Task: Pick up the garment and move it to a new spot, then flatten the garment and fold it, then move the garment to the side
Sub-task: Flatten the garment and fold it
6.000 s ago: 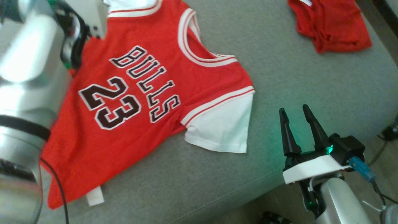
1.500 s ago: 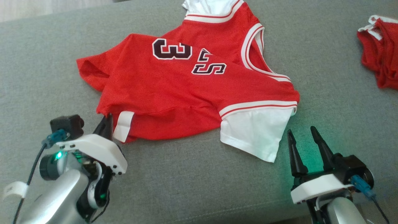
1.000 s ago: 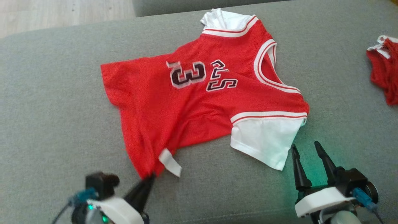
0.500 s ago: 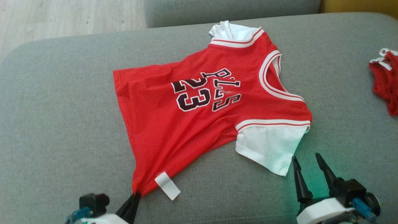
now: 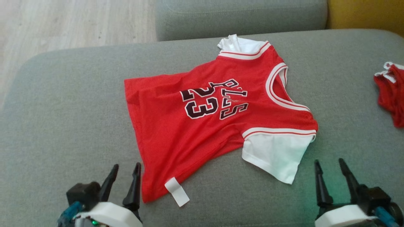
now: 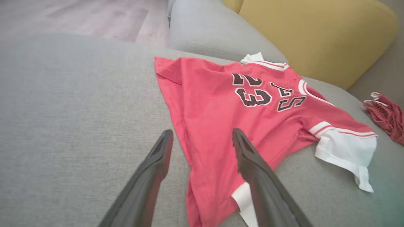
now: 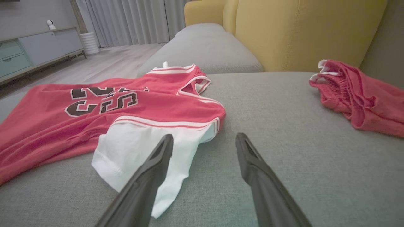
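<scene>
Grey sofa cushion (image 5: 63, 110) is carrying the red jersey (image 5: 202, 132), front up, a crease swallowing part of its lettering. Its far sleeve (image 5: 235, 45) is bunching, half hidden. Left gripper (image 5: 127, 165) is hovering spread and empty just beside the jersey's hem corner. Right gripper (image 5: 329, 160), likewise spread, is hovering near its white sleeve (image 5: 274, 154). Another red garment (image 5: 391, 94) is running off-frame, well apart.

Left tool (image 5: 127, 165), right tool (image 5: 329, 160): fingers spread.

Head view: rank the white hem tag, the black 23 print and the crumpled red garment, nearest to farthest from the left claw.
1. White hem tag, just right of the left claw.
2. Black 23 print, mid-chest on the red jersey.
3. Crumpled red garment, at the grey sofa's far right.
</scene>
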You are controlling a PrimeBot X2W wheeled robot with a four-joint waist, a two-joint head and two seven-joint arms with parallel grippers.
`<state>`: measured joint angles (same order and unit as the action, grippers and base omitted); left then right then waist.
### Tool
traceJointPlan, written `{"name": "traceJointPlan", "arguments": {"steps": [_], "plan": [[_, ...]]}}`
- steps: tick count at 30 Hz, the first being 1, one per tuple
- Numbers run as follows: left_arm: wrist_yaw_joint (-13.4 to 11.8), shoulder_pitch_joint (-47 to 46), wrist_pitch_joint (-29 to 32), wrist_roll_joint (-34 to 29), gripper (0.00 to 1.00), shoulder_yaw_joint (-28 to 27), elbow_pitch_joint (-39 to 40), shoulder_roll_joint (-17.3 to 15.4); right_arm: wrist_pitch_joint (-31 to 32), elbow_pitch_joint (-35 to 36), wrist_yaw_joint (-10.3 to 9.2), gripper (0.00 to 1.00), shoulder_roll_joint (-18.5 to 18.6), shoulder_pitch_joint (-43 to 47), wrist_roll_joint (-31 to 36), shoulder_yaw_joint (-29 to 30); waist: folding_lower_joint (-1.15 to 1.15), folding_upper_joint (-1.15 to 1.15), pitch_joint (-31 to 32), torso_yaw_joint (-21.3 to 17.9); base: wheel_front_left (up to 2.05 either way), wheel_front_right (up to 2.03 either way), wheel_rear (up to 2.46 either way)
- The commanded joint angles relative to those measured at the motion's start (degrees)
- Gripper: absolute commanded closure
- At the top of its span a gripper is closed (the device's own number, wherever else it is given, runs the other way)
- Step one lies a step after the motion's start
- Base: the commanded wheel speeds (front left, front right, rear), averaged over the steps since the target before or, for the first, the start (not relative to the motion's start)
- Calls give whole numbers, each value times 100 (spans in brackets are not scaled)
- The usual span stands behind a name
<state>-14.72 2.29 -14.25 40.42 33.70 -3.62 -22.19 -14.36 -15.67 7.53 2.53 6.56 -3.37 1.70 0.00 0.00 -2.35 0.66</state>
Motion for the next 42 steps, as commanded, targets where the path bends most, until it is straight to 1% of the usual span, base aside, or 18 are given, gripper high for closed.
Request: {"name": "traceJointPlan", "arguments": {"steps": [1,6,11,16,19,21,27,35,42], "plan": [[-37,-10,-72,-244,0,-404,166,67,-63,239,-4,0,34,-96,20,-47,0,0,64,48,0,0,0],[112,160,-73,-1059,0,-921,0,443,-63,382,-4,0,34,-88,43,127,0,0,183,120,0,0,0],[365,204,-74,-1765,0,-1434,-164,876,-63,477,-4,0,34,-148,47,213,0,0,241,170,0,0,0],[613,248,-74,-2365,0,-1843,-273,1267,-63,404,-4,0,34,-177,78,147,0,0,258,163,0,0,0],[754,256,-74,-2646,0,-2027,-365,1412,-63,328,-4,0,34,-192,60,8,0,0,265,159,0,0,0],[797,259,-74,-2718,0,-2092,-397,1446,-63,306,-4,0,34,-199,47,-58,0,0,263,160,0,0,0],[1032,306,-74,-3015,0,-2427,-542,1590,-63,292,-4,0,34,-242,-50,-318,0,0,266,210,0,0,0],[1283,340,-74,-3222,0,-2661,-669,1739,-63,316,-4,0,34,-226,-45,-311,0,0,276,283,0,0,0],[1399,337,-74,-3323,0,-2775,-715,1831,-63,307,-4,0,34,-257,-18,-346,0,0,270,254,0,0,0]]}}
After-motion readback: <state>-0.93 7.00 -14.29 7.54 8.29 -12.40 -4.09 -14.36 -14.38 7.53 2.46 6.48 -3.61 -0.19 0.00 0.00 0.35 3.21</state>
